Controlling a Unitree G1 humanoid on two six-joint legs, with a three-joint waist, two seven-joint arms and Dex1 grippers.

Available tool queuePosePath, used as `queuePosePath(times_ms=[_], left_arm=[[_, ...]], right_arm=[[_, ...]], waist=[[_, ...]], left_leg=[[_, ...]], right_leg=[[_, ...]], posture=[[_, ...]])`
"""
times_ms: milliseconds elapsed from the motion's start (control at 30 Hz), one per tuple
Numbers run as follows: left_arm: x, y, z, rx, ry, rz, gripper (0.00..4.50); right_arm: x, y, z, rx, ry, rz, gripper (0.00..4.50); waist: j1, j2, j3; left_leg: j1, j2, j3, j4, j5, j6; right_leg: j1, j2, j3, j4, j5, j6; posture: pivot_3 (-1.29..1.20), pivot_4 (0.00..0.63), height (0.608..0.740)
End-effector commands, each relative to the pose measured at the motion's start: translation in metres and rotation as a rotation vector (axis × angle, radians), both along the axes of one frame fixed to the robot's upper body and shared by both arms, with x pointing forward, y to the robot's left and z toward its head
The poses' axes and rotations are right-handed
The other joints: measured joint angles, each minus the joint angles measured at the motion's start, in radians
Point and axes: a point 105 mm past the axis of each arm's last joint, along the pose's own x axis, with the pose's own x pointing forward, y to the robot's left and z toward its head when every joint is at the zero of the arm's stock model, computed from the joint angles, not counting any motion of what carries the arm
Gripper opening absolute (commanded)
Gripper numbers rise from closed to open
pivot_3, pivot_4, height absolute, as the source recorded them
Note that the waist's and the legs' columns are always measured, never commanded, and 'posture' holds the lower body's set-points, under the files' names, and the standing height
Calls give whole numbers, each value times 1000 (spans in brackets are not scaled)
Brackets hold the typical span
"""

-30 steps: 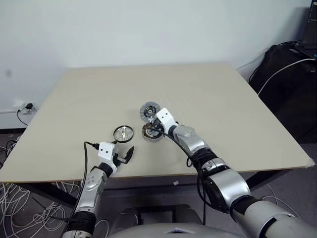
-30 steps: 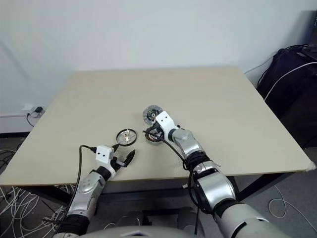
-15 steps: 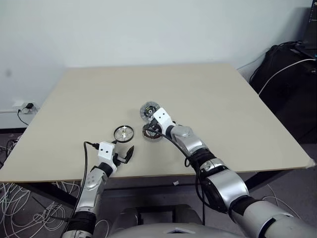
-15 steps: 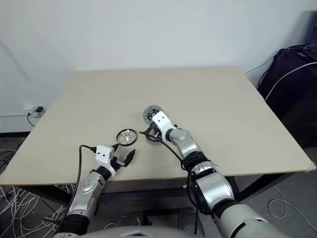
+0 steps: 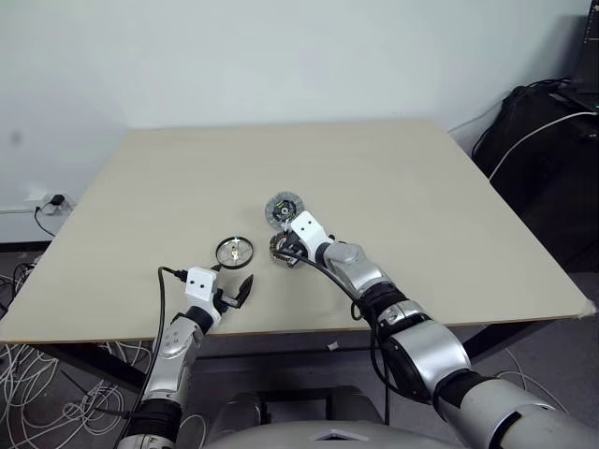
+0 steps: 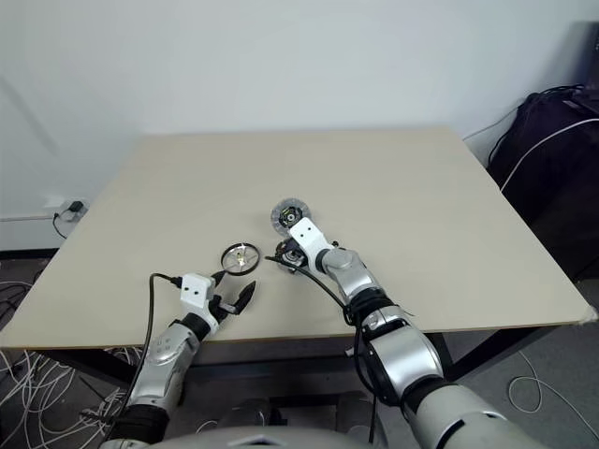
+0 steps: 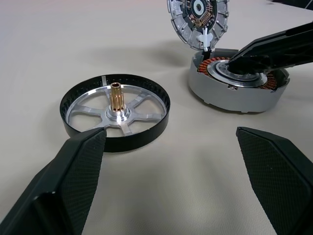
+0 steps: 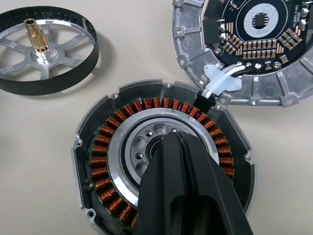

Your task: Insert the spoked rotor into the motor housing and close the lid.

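The motor housing (image 8: 105, 152) lies open on the table, its copper windings ringing a pale centre. My right gripper (image 8: 172, 137) is shut with nothing in it, and its tip rests on the housing's centre. The lid (image 8: 254, 49) lies just beyond the housing, circuit side up, joined to it by a white wire. The spoked rotor (image 7: 116, 111), a dark ring with pale spokes and a brass shaft, lies flat to the left of the housing. My left gripper (image 5: 234, 292) hangs open near the table's front edge, a short way before the rotor.
The beige table (image 5: 421, 187) has wide bare room behind and to the right of the parts. A black bag (image 5: 543, 131) with a white cable stands off the right edge. Loose cables (image 5: 37, 393) lie on the floor at left.
My right gripper has turned slightly and shifted a little to the left over the housing. The left arm and the parts have kept still.
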Motion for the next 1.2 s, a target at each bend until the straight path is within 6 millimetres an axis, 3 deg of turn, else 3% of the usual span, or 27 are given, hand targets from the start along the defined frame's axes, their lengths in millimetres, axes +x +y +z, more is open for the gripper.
queuePosePath(times_ms=[33,300,633,733,1067,1200], left_arm=[[6,0,16,-9,-58,1,4500],[6,0,16,-8,-60,4,4500],[4,-2,21,-6,-62,1,4500],[3,-2,22,-5,-60,0,4500],[4,-3,22,-6,-54,-6,4500],[3,-1,18,-5,-48,-3,4500]], right_arm=[[10,11,27,57,-71,23,19],[10,11,23,42,-58,13,19],[7,-16,-10,-90,26,-85,19],[10,-11,-1,-52,-4,-74,19],[24,15,57,157,-155,-23,19],[24,17,59,158,-157,-26,19]], waist=[[0,0,0],[-1,0,0],[1,1,-1],[0,1,-1],[-9,1,-1],[-9,1,-1]], left_leg=[[0,0,0,0,0,0],[0,0,0,-1,0,0],[3,0,0,-1,0,0],[5,0,0,-1,0,0],[5,0,0,-3,0,0],[5,0,-1,-6,0,0]], right_leg=[[0,0,0,0,0,0],[-1,0,0,0,0,0],[2,0,0,0,-3,-5],[5,0,0,0,-4,-6],[3,0,1,0,-3,-5],[2,0,0,0,-3,-5]], posture=[[0,0,740],[0,0,740],[0,0,740],[0,0,740],[0,0,740],[0,0,740]])
